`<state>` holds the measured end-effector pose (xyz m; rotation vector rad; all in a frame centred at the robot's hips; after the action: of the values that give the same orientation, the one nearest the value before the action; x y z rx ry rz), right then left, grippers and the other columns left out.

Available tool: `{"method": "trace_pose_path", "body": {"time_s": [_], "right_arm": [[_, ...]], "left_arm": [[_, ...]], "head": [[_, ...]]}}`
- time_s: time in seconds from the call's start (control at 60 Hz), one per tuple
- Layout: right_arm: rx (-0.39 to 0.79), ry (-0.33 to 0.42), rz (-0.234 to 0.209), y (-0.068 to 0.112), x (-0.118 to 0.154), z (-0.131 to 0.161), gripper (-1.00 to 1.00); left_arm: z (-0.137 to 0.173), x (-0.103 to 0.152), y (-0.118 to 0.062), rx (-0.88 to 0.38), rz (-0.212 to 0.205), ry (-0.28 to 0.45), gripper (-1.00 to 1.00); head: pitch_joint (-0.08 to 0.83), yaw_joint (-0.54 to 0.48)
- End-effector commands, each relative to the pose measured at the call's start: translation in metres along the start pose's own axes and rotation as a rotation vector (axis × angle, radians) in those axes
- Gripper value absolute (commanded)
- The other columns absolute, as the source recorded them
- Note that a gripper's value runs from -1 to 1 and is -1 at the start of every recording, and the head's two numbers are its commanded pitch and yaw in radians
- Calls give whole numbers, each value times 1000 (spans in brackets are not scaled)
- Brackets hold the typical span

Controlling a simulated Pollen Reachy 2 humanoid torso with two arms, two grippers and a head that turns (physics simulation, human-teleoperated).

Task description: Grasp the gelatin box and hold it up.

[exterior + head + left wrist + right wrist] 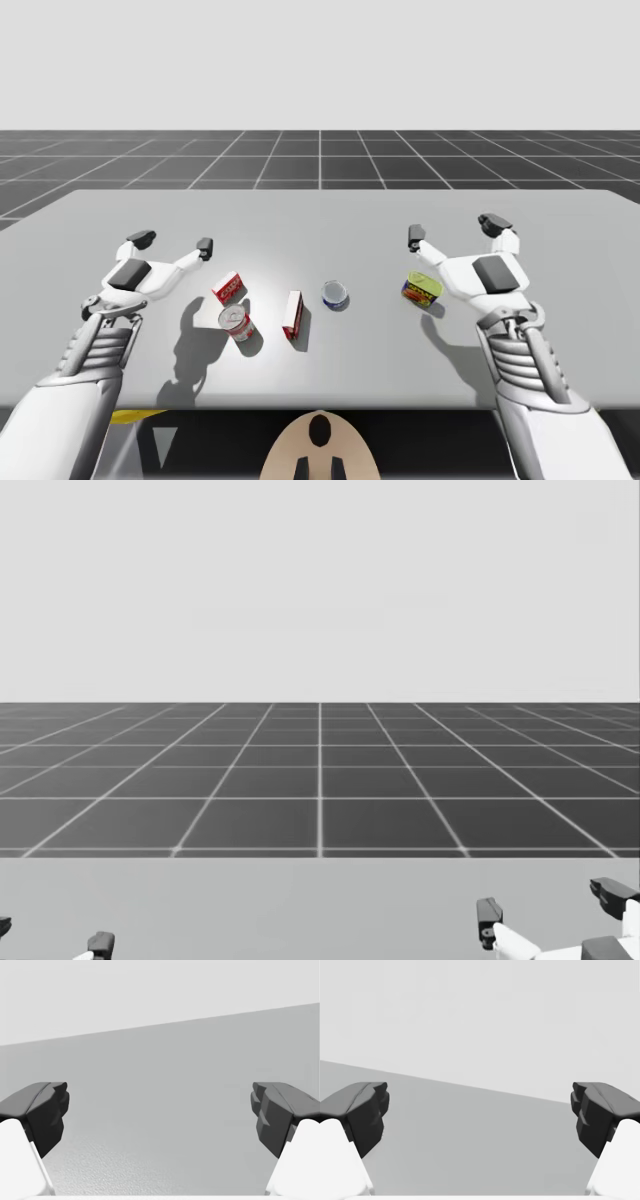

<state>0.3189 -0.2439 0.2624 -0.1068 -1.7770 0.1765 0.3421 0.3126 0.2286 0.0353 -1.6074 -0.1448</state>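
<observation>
Seen from above, a grey desk [320,215] carries five small things in a loose row between our two arms. Our left hand [172,243] hovers over the desk's left part, released, its dark fingertips spread wide. Just beside it, toward the middle, lies a flat red box [228,288] with a pale patch on top. Close to that box, nearer us, stands a red and white can [236,324]. Next along is an upright red box [293,315], standing on a narrow edge. Either of these two red boxes could be the gelatin one; their faces are too small for us to tell which. Further right sits a low blue can [336,295], then a yellow and blue tin [421,289], whose right edge meets the white shell of our right hand [454,230], so we cannot tell whether they touch. That hand is released too, its fingers wide apart. Both wrist views look across bare desk between spread fingers. In the head view our fingertips rise from the lower edge, and the rest of each hand is cut off.
</observation>
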Motion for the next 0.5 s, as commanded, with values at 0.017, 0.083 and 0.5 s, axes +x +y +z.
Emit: {"method": "trace_pose_path", "body": {"time_s": [0.017, 0.083, 0.5], "right_arm": [[6, -12, -55, 1, 1, 3, -1000], [19, -12, -41, -1, 3, 2, -1000], [-3, -3, 28, -3, 0, -1, -1000]], "left_arm": [[0, 0, -1, 0, -7, -2, -1000], [0, -1, -1, -2, -7, 1, -1000], [-1, -2, -2, 1, -21, 3, -1000]], "head": [[17, -1], [27, 0], [299, 14]]}}
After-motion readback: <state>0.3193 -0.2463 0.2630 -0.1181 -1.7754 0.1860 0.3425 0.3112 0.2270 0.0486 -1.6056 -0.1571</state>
